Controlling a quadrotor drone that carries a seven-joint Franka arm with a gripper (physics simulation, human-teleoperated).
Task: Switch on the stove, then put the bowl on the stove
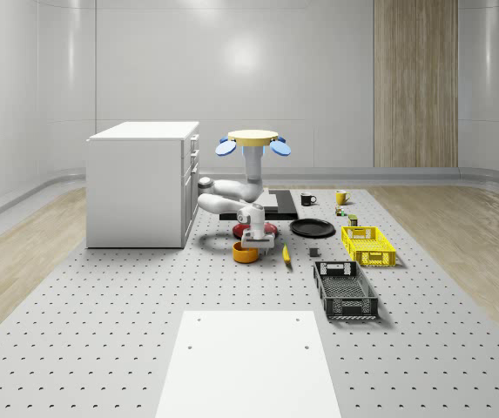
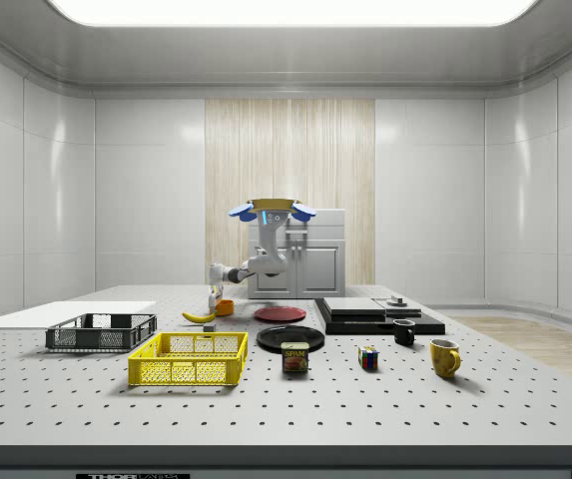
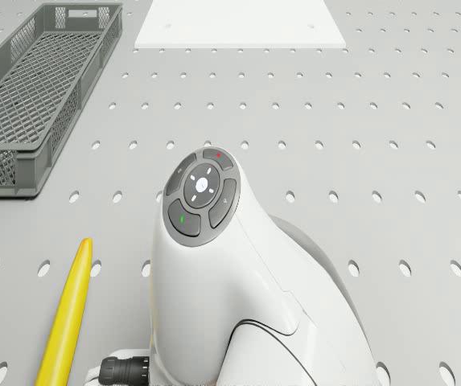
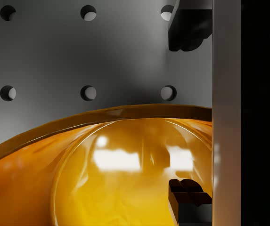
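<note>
While the drone (image 1: 253, 139) hovers, the hand (image 1: 255, 239) straddles the bowl's (image 1: 245, 253) rim, unclenched.

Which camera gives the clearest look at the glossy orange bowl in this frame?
The wrist view: the glossy orange bowl spreads across it, rim and shiny inside plain, one dark fingertip inside and one outside the rim. The whole-scene view shows it small under the gripper, beside the red plate. The side view shows an orange speck.

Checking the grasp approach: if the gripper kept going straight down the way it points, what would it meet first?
Most likely the orange bowl: the gripper points down at its rim, one finger inside, one outside.
</note>
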